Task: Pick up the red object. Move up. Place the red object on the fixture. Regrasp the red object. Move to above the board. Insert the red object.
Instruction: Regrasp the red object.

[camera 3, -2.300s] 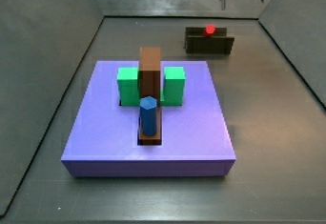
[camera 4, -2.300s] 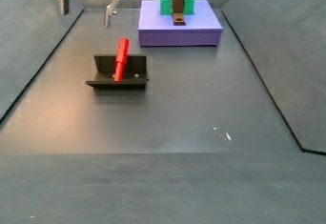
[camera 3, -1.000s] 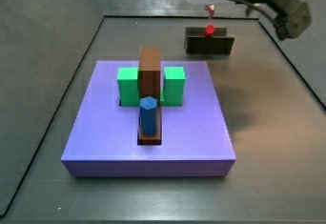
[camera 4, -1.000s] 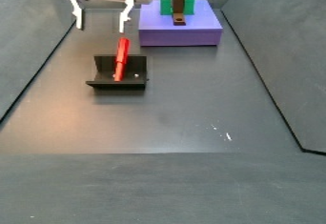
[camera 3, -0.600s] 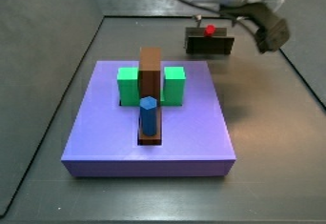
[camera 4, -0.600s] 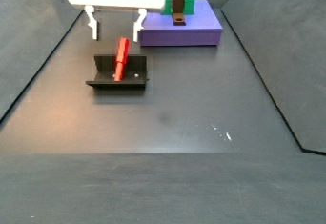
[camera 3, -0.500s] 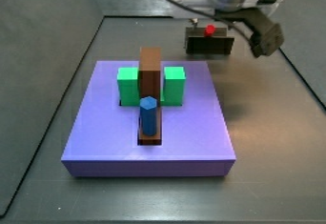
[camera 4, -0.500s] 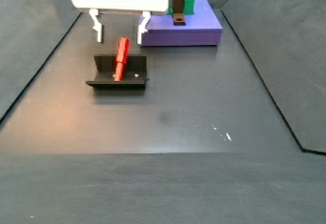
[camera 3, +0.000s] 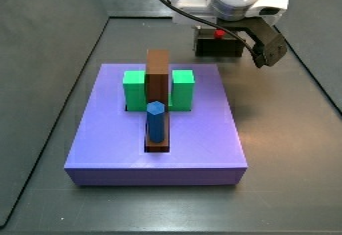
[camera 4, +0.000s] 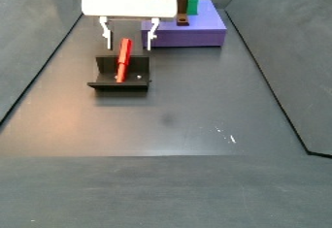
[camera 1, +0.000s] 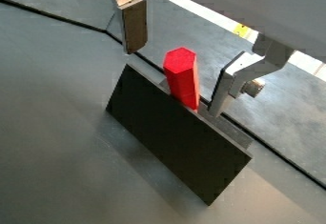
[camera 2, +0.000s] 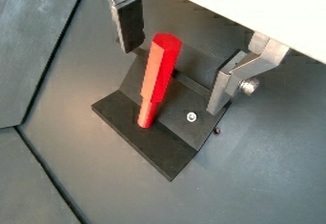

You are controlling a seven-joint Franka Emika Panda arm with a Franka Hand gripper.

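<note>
In a wrist view the gripper [camera 1: 189,45] is hanging over the fixture [camera 1: 173,138], and its two fingers [camera 1: 133,23] are standing wide apart, one on each side of the red object [camera 1: 182,75] without touching it. Here the fixture is showing mostly its dark upright plate, which is hiding the lower part of the red object. In the wrist view from the opposite side the gripper [camera 2: 182,49] is again open and holding nothing, and the red object [camera 2: 155,79] is leaning on the fixture [camera 2: 159,132], with its lower end resting on the base plate; a small pale screw is sitting near it. In a side view the gripper [camera 3: 230,29] is now lower and nearer to the board [camera 3: 159,124] than it was a half second ago, and the wrist body is covering most of the fixture [camera 3: 205,47], so only the top of the red object is visible there and the fingers are hard to make out. In the remaining side view the gripper [camera 4: 130,31] has come down since the earlier frame, its fingers are now straddling the upper end of the red object [camera 4: 122,60], which is lying tilted on the fixture [camera 4: 120,78] as before, and the board [camera 4: 189,29] is partly cut off behind the arm.
</note>
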